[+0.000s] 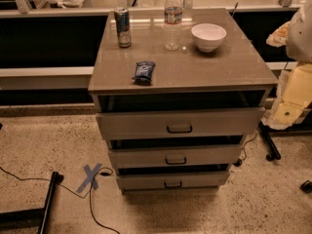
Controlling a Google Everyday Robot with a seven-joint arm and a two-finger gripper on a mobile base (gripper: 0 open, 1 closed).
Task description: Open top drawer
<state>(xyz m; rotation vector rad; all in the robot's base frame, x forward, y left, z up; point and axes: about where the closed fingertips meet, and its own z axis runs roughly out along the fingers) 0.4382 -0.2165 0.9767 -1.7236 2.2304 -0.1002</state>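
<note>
The top drawer (146,125) sits just under the bench (224,67) top, the widest of three grey-beige drawers, flat-fronted, with one dark loop handle (179,128) at centre and a dark gap above. On the bench: one can (122,27), one bottle (172,20), one bowl (208,36), one packet (144,72). The pincer (298,30) is a pale shape cut off at the right edge, well apart from the drawer; released or clenched, I cannot tell

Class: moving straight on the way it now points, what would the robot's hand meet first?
The hand hangs at the right edge, beside the cabinet, seemingly pointing down. It would probably meet the floor first, not the top drawer; depth is unclear.
</note>
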